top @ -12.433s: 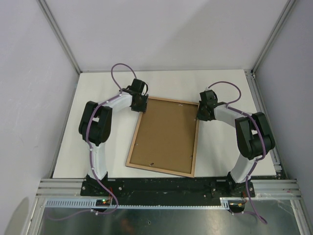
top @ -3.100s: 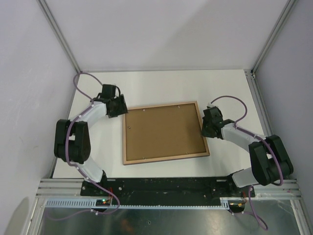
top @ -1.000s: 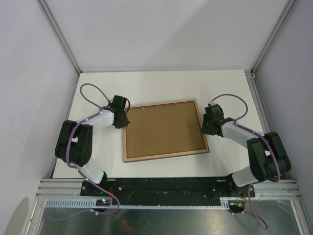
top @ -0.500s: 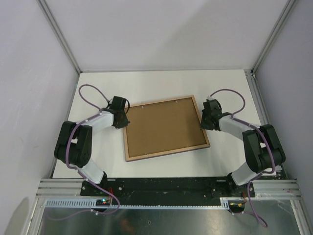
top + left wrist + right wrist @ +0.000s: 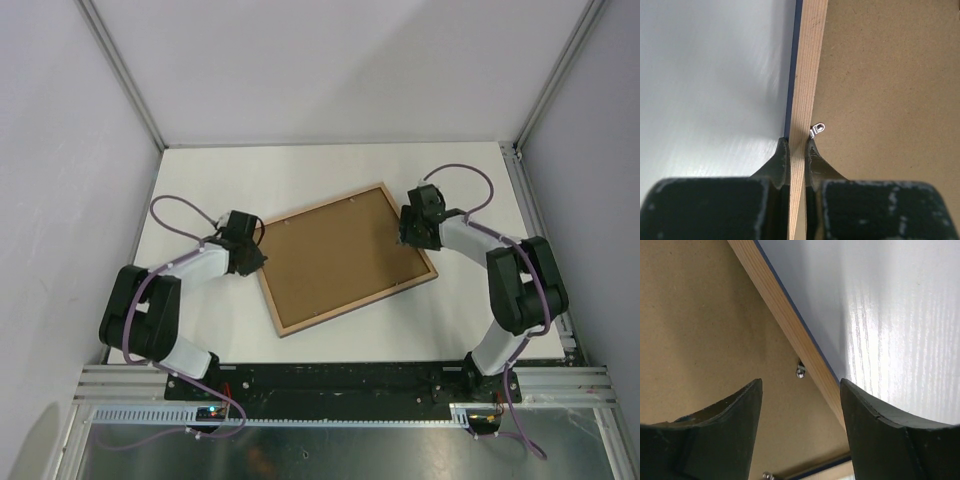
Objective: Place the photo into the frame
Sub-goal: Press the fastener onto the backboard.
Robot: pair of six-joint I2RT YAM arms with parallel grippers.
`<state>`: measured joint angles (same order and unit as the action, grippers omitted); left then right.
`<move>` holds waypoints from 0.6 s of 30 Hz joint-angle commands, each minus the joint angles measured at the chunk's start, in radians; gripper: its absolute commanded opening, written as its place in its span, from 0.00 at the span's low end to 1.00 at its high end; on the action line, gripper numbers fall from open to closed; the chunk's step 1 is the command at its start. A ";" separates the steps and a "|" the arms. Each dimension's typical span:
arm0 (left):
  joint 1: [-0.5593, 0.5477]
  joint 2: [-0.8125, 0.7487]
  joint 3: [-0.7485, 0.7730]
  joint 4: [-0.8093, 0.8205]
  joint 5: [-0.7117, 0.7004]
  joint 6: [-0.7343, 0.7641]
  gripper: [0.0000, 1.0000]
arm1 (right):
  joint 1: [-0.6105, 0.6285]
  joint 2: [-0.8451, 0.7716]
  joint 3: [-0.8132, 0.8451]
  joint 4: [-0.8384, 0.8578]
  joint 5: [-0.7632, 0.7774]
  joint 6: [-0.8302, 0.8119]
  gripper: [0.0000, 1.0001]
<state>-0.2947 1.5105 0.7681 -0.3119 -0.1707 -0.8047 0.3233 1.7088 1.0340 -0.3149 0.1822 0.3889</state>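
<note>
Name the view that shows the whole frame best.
Top external: the frame lies whole there, back up, three corners visible, the upper left one hidden by the left gripper. Each wrist view shows only a short stretch of its wooden edge beside the backing board.

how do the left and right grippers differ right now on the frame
The left gripper is shut on the frame's wooden rail; the right gripper is open, straddling the rail without pinching it. The left gripper is at the frame's left edge, the right gripper at its right edge. Both sit by a small metal clip.
</note>
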 commanded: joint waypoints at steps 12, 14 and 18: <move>-0.037 -0.078 -0.087 -0.042 0.033 -0.362 0.00 | -0.016 -0.364 -0.173 -0.124 -0.011 0.113 0.49; -0.054 -0.098 -0.098 -0.042 0.021 -0.395 0.00 | -0.015 -0.374 -0.229 -0.088 -0.047 0.145 0.44; -0.105 -0.130 -0.116 -0.043 0.000 -0.467 0.00 | -0.003 -0.340 -0.265 -0.028 -0.101 0.182 0.39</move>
<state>-0.3473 1.4239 0.6819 -0.3302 -0.1673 -1.1381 0.3103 1.3472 0.7918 -0.4133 0.1432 0.5068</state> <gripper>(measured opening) 0.072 0.407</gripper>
